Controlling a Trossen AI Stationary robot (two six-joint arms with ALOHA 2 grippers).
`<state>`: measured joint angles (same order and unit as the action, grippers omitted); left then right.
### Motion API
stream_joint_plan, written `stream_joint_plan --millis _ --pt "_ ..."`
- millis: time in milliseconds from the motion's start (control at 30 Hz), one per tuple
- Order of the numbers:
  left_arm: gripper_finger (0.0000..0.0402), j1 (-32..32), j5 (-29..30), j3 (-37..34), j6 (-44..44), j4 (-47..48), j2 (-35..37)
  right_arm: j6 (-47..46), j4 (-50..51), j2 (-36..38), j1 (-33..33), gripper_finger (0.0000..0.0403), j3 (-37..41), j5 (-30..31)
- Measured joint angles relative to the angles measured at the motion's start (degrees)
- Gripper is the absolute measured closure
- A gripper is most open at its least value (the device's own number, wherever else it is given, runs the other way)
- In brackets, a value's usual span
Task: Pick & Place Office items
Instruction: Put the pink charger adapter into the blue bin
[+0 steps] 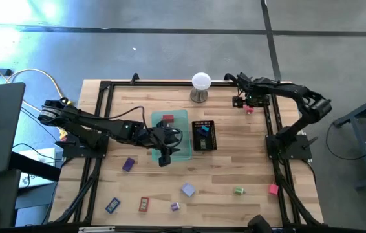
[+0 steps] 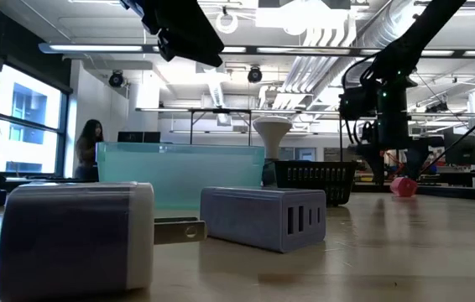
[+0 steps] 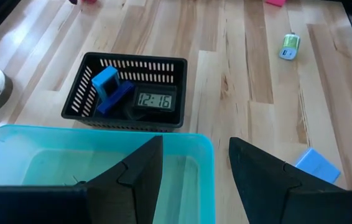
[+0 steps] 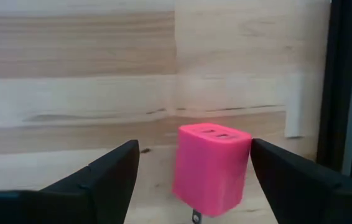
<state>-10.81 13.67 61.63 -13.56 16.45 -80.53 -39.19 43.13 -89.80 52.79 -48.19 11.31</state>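
Two arms work over the wooden table (image 1: 235, 168). Left gripper (image 1: 164, 157) hovers above the translucent green tray (image 1: 182, 123), fingers apart and empty. Right gripper (image 4: 194, 180) hangs at the far right corner, fingers spread wide with the pink charger block (image 4: 212, 168) between them, not gripped. Other office items lie scattered along the near edge, some in the black mesh tray (image 3: 76, 93).

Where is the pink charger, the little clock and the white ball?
pink charger (image 4: 212, 168), right wrist view, on its front face.
little clock (image 3: 155, 101), left wrist view, on its number display.
white ball (image 1: 200, 81), high view, on its top.
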Motion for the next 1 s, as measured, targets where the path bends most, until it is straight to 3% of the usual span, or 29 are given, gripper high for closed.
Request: stream_joint_plan --millis 767,1000 --pt "0.0225 0.2 0.1 0.0 0.2 0.9 -0.7 -0.5 -0.1 -0.2 -0.3 0.0109 0.0 -0.3" --pt "0.0225 0.2 0.1 0.0 6.5 0.6 -4.0 -0.3 -0.1 -0.3 -0.5 0.0144 0.2 0.0"
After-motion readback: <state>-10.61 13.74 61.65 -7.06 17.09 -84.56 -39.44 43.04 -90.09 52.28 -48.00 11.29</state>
